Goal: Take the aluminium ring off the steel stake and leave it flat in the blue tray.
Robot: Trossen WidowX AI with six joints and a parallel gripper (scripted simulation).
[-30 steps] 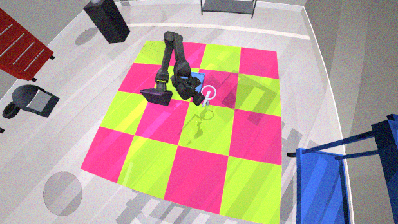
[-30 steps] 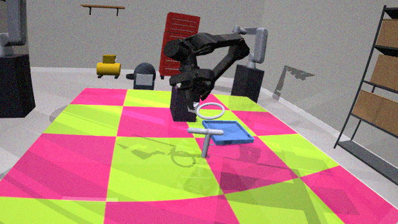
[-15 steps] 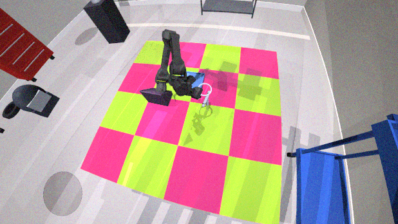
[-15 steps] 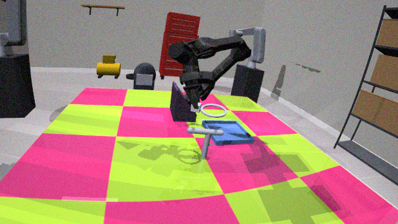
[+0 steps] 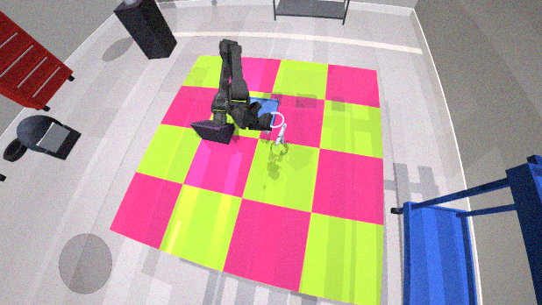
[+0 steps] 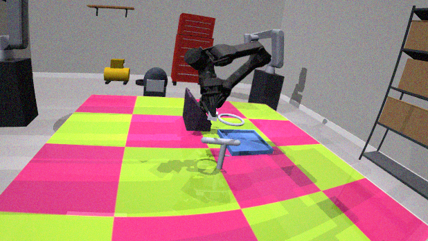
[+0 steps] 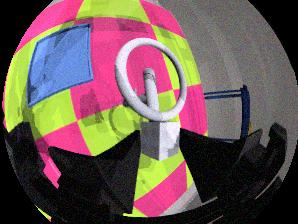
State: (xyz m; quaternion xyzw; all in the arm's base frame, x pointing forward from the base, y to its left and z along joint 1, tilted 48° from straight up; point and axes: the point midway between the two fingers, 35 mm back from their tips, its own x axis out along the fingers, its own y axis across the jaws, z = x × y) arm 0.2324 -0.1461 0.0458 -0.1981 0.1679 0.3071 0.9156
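A checkered pink-and-lime work surface [image 5: 267,245] [image 6: 166,183] [image 7: 110,35] fills most of the top and exterior views. At the right edge of the top view is a blue cart [image 5: 434,250] [image 7: 245,112]. A red drawer cabinet [image 5: 31,61] [image 6: 194,45] appears in the background, and a dark shelf rack [image 5: 310,8] [image 6: 398,171] carries brown boxes at the right of the exterior view.

A black robot arm [image 5: 238,83] [image 6: 239,52] bends over the surface, its gripper [image 5: 267,123] [image 6: 212,112] [image 7: 158,133] pointing downward. Near it is a dark, slanted block [image 5: 214,132] [image 6: 194,112]. A shallow blue tray [image 5: 269,105] [image 6: 249,142] [image 7: 62,62] lies flat, partly covered by the arm from above.

The T-shaped steel stake [image 5: 281,136] [image 6: 221,156] [image 7: 152,97] stands upright near the tray, its cross-bar [image 6: 221,141] at the top. The pale aluminium ring [image 5: 283,119] [image 6: 231,124] [image 7: 121,77] is off the stake, held in the air and nearly level; it is not in the tray. In the wrist view the cross-bar shows through the ring's opening, below it.

Smallest is the ring's blocky welded tab [image 6: 212,117] [image 7: 160,140], pinched between the two black fingers, with the ring projecting beyond the fingertips.
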